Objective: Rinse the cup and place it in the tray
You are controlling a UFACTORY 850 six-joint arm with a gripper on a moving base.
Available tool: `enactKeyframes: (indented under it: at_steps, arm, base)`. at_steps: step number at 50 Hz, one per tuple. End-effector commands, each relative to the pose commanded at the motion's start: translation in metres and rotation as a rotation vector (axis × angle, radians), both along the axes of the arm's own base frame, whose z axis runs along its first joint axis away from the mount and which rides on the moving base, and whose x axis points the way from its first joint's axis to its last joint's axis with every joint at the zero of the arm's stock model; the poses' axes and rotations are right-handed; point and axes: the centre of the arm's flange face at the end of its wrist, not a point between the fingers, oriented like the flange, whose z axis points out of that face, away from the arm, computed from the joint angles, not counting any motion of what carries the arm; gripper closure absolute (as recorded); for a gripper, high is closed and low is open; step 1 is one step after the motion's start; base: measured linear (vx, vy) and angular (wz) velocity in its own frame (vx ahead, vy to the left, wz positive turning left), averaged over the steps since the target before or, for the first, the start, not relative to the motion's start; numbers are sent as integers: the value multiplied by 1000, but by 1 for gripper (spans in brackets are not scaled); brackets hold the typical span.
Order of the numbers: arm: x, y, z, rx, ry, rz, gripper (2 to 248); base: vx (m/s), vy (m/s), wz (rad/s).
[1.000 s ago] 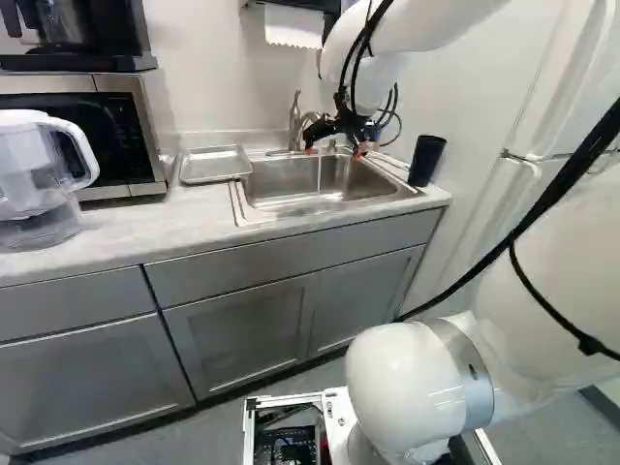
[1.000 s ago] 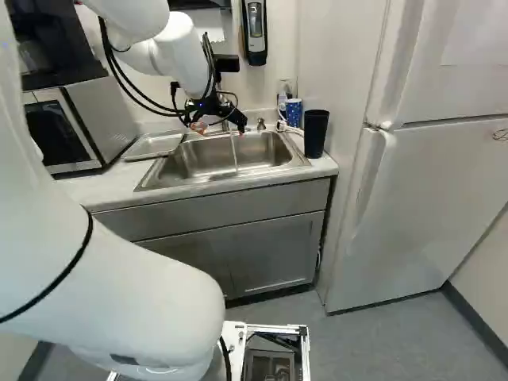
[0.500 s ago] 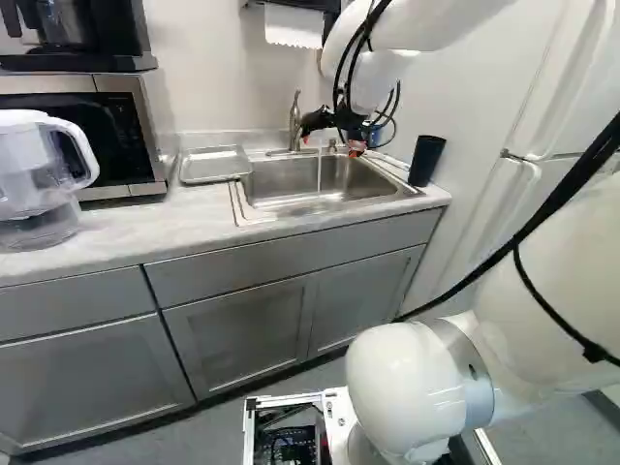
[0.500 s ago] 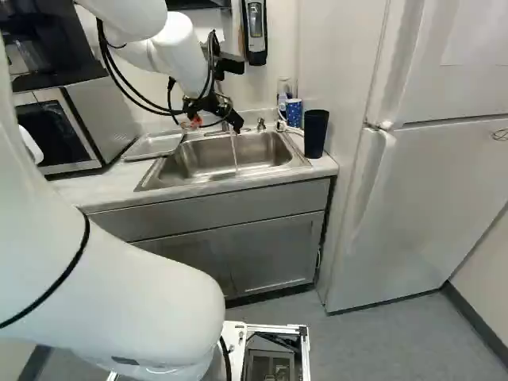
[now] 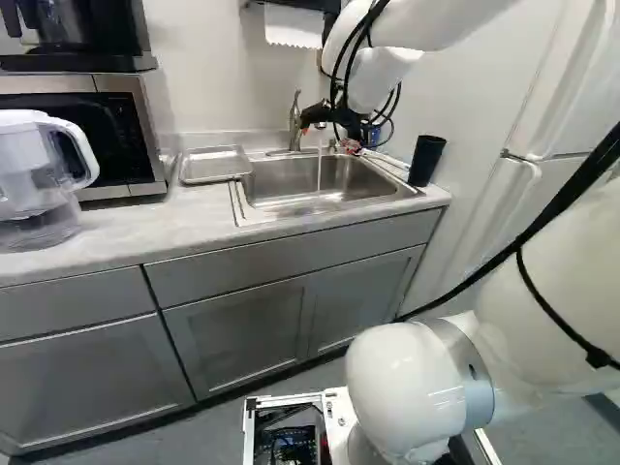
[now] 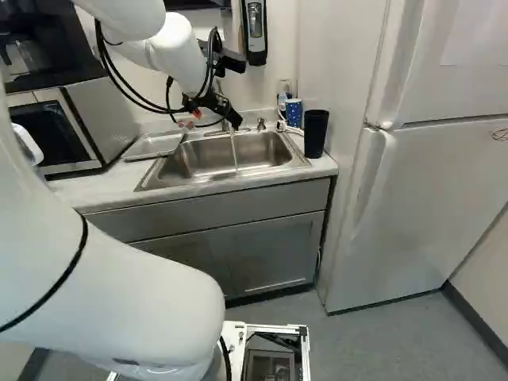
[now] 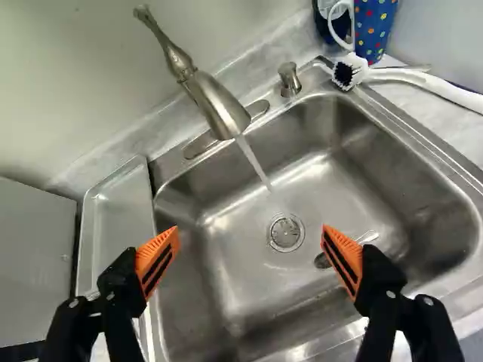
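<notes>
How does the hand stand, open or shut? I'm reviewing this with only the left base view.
Observer: Open: the wrist view shows the hand spread wide, gripping nothing.
Operator: Is anything lying in the sink?
Observer: Yes, something like a small utensil lies beside the drain, partly hidden.
Operator: And what pattern is on the blue cup by the far corner?
Observer: Coloured dots.
</notes>
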Motion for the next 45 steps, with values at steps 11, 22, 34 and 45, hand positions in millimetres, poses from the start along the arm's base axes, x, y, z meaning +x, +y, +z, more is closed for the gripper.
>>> enactKeyframes:
  at_steps: [11, 22, 34, 45]
  arm:
    - [0, 0, 1, -29, -27, 27, 3]
    - [2, 0, 4, -85, -65, 69, 3]
    - [3, -5, 6, -145, -104, 98, 3]
    - [4, -13, 8, -193, -133, 111, 3]
  base:
    - [0, 0, 0]
    - [0, 0, 0]
    - [0, 0, 0]
    - [0, 0, 0]
